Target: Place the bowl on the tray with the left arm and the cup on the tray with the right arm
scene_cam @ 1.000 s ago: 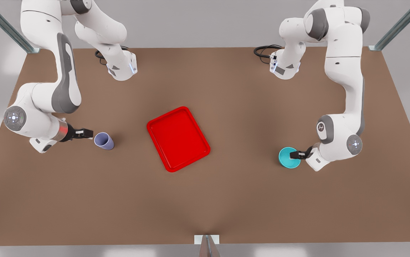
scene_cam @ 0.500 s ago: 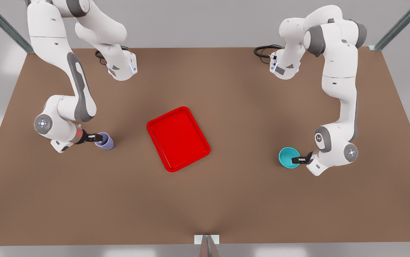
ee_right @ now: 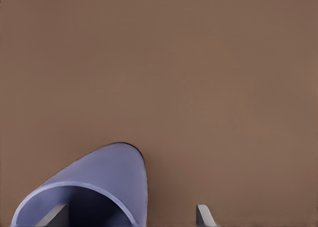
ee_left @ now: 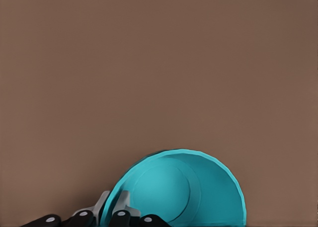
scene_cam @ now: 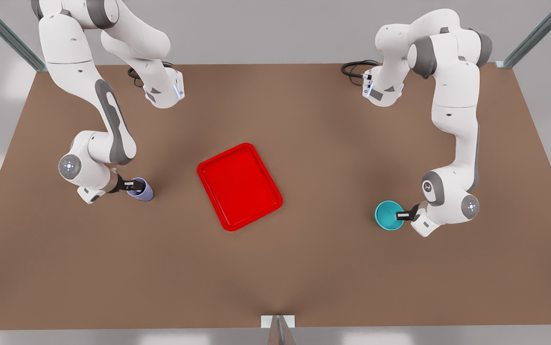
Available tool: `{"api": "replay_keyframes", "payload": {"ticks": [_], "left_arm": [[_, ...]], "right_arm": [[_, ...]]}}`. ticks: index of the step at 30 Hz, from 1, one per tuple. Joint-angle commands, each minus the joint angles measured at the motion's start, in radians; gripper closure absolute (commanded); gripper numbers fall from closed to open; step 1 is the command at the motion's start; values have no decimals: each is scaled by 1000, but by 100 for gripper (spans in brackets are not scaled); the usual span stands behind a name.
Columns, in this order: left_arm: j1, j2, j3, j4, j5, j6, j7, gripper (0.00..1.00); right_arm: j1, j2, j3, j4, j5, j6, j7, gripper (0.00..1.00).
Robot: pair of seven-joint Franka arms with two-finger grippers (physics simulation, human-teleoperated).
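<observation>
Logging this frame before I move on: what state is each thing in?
bowl: upright on the table, off the tray, rim between the left gripper's fingers.
cup: upright on the table, off the tray, wall between the right gripper's fingers.
tray: flat, nothing on it.
left gripper: at the bowl's rim.
right gripper: open, astride the cup's wall.

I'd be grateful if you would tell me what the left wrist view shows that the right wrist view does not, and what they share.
Left wrist view alone: the teal bowl, with the left gripper straddling its rim, one finger inside and one outside. Right wrist view alone: the lavender cup, with the right gripper spread open around its wall, one finger inside and one outside. Both share the bare brown table, and each looks down past its own fingers at its object.
</observation>
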Motion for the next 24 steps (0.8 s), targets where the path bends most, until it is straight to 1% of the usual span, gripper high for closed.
{"api": "replay_keyframes", "payload": {"ticks": [1, 2, 3, 6, 7, 9, 12, 14, 15, 18, 19, 21, 24], "left_arm": [[0, -3, 0, 0, -13, -2, -1, 79], [-2, -10, -2, 0, -13, -21, -4, 79], [-3, -19, -2, 6, -13, -38, -6, 79], [-12, -60, -25, 8, -36, -91, -55, 79], [-17, -79, -51, 9, -36, -93, -102, 79], [-18, -112, -141, 38, -35, -117, -271, 79], [-23, -117, -267, 83, -35, -114, -484, 79], [-104, -108, -275, 120, -38, -105, -604, 79], [-156, -99, -273, 157, -79, -102, -671, 79], [-267, -83, -275, 167, -110, -50, -765, 79], [-298, -85, -275, 167, -139, -50, -771, 79], [-339, -82, -275, 167, -156, -27, -809, 79], [-414, -50, -275, 186, -199, 90, -892, 79]], "right_arm": [[-1, -2, 0, 0, 0, 0, 0, 38], [-2, -2, 0, 0, 0, 0, 0, 48], [-4, 0, 0, 0, 0, 0, 0, 52], [-4, 10, 0, 0, 0, -2, 3, 52], [-5, 17, 0, 0, 0, 0, 0, 55], [-13, 33, 0, 0, 0, 3, 0, 55], [-13, 47, 0, 0, 0, 6, 0, 55], [-14, 49, 0, 0, 0, 4, -18, 58], [-14, 44, 0, 0, 0, 3, -18, 59], [-14, 41, 0, -2, 3, 3, -18, 76], [-14, 38, 0, -2, 3, 3, -18, 79], [-14, 41, 0, -2, 5, 4, -18, 79], [-13, 41, 2, -2, 5, 4, -17, 79]]}}
